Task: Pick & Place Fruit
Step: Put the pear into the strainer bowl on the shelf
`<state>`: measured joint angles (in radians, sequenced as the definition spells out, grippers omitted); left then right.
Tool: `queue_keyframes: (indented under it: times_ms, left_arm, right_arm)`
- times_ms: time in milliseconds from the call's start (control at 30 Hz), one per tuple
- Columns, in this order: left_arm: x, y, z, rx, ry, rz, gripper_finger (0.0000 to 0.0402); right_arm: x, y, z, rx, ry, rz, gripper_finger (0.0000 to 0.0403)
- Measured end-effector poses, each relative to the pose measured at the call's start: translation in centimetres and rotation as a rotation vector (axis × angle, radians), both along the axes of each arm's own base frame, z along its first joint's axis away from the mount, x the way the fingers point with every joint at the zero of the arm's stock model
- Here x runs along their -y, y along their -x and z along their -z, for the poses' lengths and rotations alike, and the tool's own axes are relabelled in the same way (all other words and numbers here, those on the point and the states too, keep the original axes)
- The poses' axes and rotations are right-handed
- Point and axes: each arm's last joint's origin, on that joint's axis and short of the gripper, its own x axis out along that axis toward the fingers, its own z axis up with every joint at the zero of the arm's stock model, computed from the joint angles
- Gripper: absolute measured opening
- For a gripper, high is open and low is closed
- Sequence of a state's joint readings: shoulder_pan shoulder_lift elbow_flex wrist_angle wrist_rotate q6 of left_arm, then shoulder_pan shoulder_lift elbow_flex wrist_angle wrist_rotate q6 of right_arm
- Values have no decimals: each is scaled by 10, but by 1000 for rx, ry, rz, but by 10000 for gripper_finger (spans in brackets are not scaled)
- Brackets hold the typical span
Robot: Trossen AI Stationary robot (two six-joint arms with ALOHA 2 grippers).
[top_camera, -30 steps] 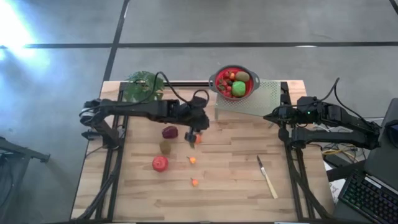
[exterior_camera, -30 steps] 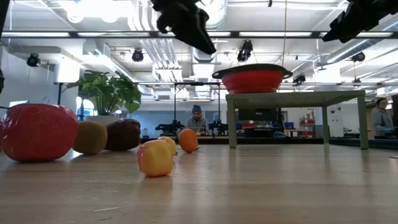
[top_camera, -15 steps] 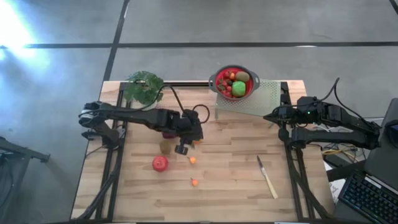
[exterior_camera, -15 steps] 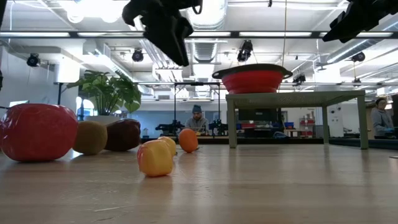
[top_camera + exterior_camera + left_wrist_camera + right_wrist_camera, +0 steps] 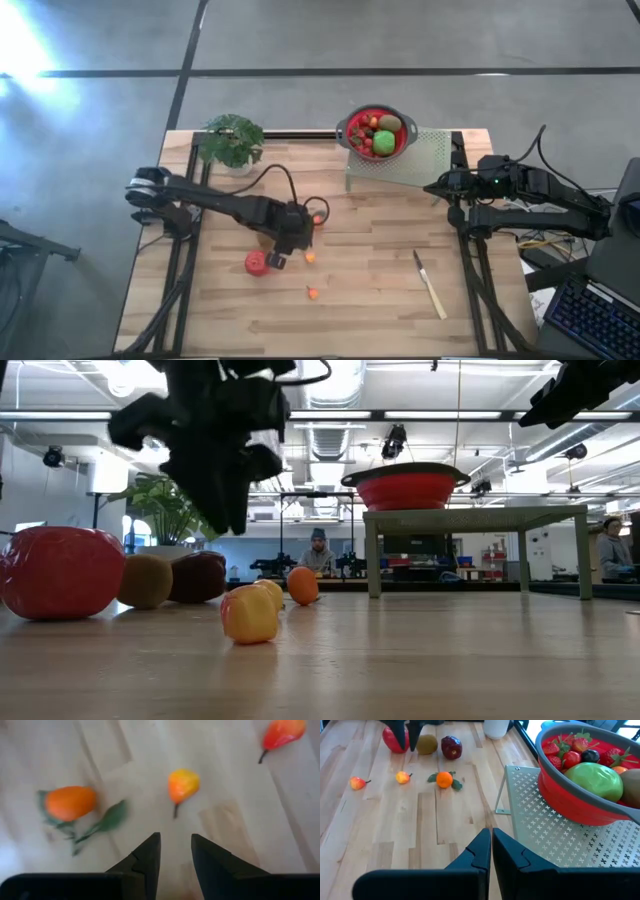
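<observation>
Loose fruit lies on the wooden table: a big red one (image 5: 256,264), a brown one (image 5: 426,744), a dark red one (image 5: 451,746), a leafy orange (image 5: 70,802) and two small yellow-orange ones (image 5: 183,784) (image 5: 313,293). My left gripper (image 5: 279,258) hangs above the table just right of the big red fruit. It points steeply down, its fingers (image 5: 176,852) open with nothing between them. More fruit fills the red bowl (image 5: 377,133) on a raised metal rack (image 5: 420,160). My right gripper (image 5: 491,842) waits shut at the table's right edge.
A pale-handled knife (image 5: 430,285) lies near the front right. A potted plant (image 5: 232,140) stands at the far left corner. The rack with the bowl takes up the far right. Bare wood lies between the loose fruit and the knife.
My left gripper has moved toward the table's near edge and somewhat left, from beside the leafy orange to beside the big red fruit. It has sunk lower and tipped to point more steeply down. The fruit has not moved.
</observation>
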<state>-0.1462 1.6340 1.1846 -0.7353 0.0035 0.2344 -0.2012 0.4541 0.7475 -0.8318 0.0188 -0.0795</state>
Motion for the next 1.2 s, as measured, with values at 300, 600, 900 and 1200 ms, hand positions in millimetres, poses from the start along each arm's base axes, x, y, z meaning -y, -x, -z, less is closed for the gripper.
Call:
queue_keyframes:
  times_ms: [300, 600, 900, 1200]
  left_arm:
    - [2, 6, 42, 97, 54, 76, 115]
    - [1, 6, 54, 184, 42, 91, 115]
    - [0, 10, 64, 218, 14, 80, 115]
    - [-1, 12, 71, 213, 13, 80, 115]
  right_arm:
    - [0, 0, 0, 0, 0, 0, 13]
    - [0, 0, 0, 1, 0, 0, 13]
    - [0, 0, 0, 0, 0, 0, 13]
    - [0, 0, 0, 0, 0, 0, 13]
